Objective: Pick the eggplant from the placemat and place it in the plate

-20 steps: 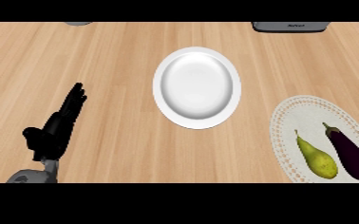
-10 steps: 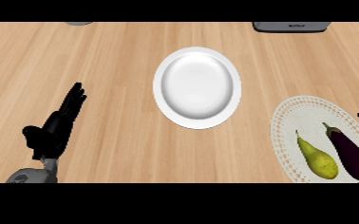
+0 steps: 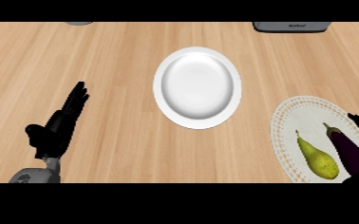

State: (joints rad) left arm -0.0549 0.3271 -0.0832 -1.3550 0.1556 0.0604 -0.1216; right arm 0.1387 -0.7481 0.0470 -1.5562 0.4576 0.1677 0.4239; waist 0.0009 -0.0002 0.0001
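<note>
A dark purple eggplant (image 3: pixel 345 148) lies on a round white placemat (image 3: pixel 301 118) at the lower right, cut off by the view's right edge. A yellow-green pear (image 3: pixel 317 157) lies just left of it on the same mat. The white plate (image 3: pixel 198 86) sits in the middle of the wooden counter with nothing on it. My left hand (image 3: pixel 57 128) rests open at the lower left, fingers up, far from both. A small black tip of my right hand (image 3: pixel 354 118) shows at the right edge just above the eggplant; only its fingertips are in sight.
A grey appliance (image 3: pixel 290 26) stands at the counter's far right edge. A small grey object (image 3: pixel 79 23) peeks in at the far left. Bare wood lies between the plate and the placemat.
The left hand, plate, eggplant and pear have not moved. The black tip at the right edge shows slightly more than before.
</note>
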